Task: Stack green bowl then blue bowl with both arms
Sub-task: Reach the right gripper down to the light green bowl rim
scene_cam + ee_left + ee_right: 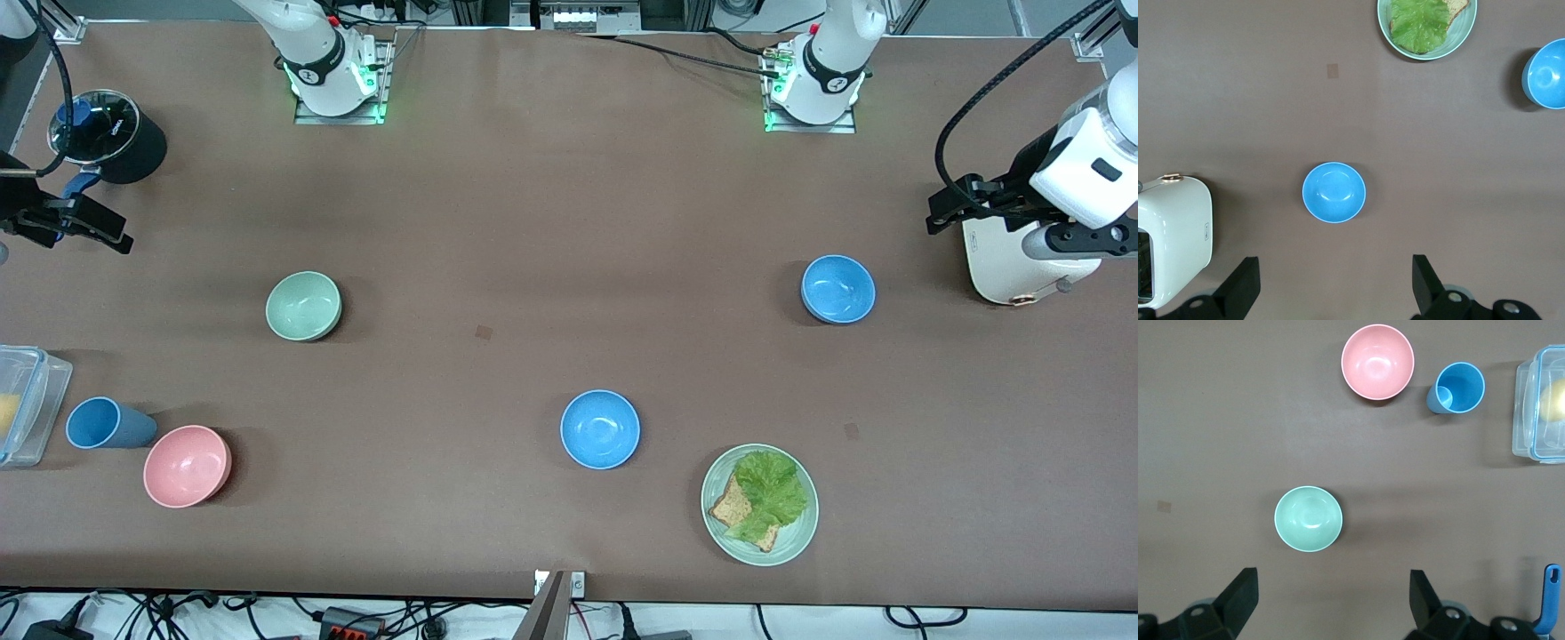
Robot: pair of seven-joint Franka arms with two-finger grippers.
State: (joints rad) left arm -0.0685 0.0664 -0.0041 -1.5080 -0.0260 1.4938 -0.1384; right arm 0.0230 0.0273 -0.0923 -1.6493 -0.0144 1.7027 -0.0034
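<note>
Left gripper (1331, 287) – fingers spread wide, empty – hangs above the table near one blue bowl (838, 289). Right gripper (1331, 603), equally wide and empty, hangs near the green bowl (303, 306) toward its own end.

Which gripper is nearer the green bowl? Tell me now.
Right. The right gripper, fingers open, hangs near the right arm's table end, close to the green bowl. The left gripper is at the left arm's end.

Front view: high, facing the bases, covering the whole table (498, 222). Wrist views: straight down, closer, each showing two bowls.
</note>
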